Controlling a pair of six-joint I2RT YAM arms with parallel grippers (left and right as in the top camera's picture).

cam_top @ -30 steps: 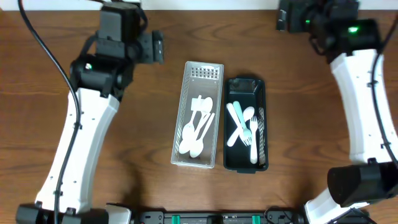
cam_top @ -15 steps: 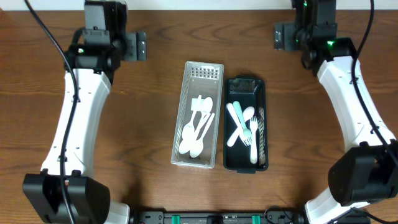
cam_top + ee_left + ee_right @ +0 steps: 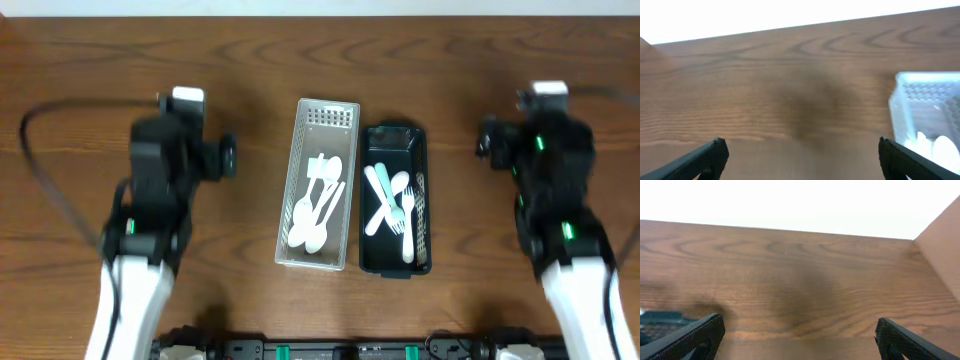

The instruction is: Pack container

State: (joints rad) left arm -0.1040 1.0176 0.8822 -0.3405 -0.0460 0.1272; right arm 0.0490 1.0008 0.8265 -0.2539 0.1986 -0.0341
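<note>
As left end effector [image 3: 800, 146] gapes, container's [image 3: 927, 107] near.

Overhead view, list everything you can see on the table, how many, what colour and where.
table: one, brown wood, under everything
clear tray: one, translucent white, centre
black tray: one, black, right beside the clear tray
white utensils: several, exact count unclear, white, in the clear tray
teal utensil: one, pale teal, in the black tray
white cutlery: a few, white, in the black tray
left gripper: one, black, open, over bare wood
right gripper: one, black, open, over bare wood
</note>
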